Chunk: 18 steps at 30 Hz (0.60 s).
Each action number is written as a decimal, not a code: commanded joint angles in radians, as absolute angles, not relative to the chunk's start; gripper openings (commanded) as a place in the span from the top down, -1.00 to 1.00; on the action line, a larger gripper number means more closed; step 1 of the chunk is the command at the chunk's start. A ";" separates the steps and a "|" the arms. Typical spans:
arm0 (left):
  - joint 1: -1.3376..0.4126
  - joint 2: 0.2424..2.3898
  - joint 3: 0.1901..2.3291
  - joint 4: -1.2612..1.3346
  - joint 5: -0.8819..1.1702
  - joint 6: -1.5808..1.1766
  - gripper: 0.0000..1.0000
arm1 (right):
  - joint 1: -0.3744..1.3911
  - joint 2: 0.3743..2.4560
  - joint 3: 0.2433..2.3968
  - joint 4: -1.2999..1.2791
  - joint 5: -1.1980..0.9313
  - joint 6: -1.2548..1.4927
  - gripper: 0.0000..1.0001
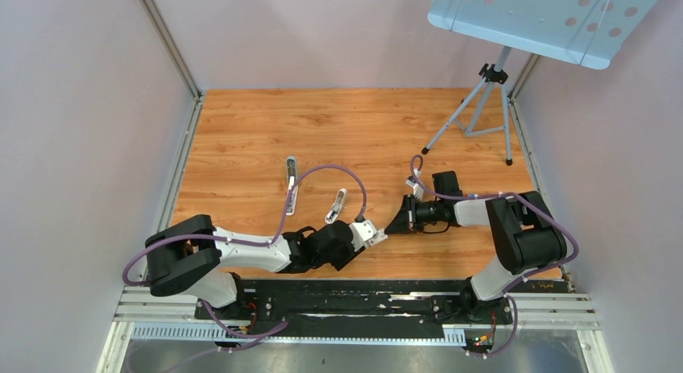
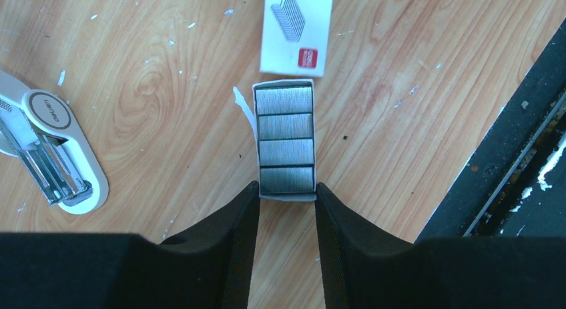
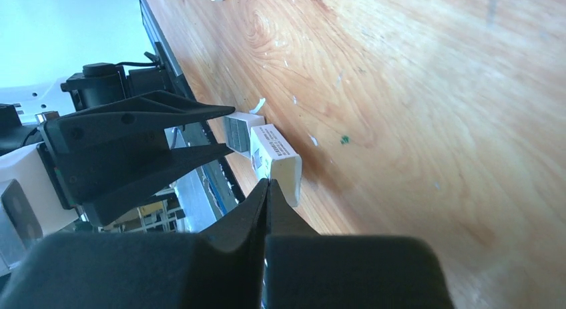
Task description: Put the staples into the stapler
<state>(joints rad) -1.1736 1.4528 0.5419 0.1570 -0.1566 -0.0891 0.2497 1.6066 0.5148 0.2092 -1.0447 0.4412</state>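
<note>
The staples (image 2: 286, 139) are several grey ribbed blocks in a small white tray, slid out of the white box with a red mark (image 2: 296, 29). My left gripper (image 2: 286, 192) has its fingertips at both sides of the tray's near end, partly open. The stapler (image 2: 57, 152) lies open on the wood to the left of the tray, with its metal channel showing; it also shows in the top view (image 1: 337, 205). My right gripper (image 3: 267, 183) is shut, with nothing seen between its fingers, and its tips are against the far end of the white box (image 3: 277, 155).
A second slim white-and-silver thing (image 1: 291, 184) lies left of the stapler. A tripod music stand (image 1: 483, 107) is at the back right. The black base rail (image 2: 507, 155) runs along the near table edge. Walls enclose the left, right and back.
</note>
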 commanded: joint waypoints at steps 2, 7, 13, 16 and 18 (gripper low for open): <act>-1.166 1.459 0.521 0.170 -0.145 -0.096 0.24 | 0.192 1.554 0.500 0.046 -0.985 0.361 1.00; -1.166 1.458 0.516 0.175 -0.140 -0.106 0.23 | 0.159 1.508 0.496 -0.013 -0.928 0.353 1.00; -1.166 1.432 0.517 0.168 -0.156 -0.150 -0.02 | 0.155 1.396 0.532 -0.161 -0.817 0.332 0.60; -1.166 1.400 0.546 0.116 -0.187 -0.172 -0.25 | 0.156 1.316 0.561 -0.246 -0.766 0.320 0.38; -1.166 1.365 0.572 0.074 -0.231 -0.193 -0.44 | 0.157 1.271 0.576 -0.291 -0.740 0.319 0.28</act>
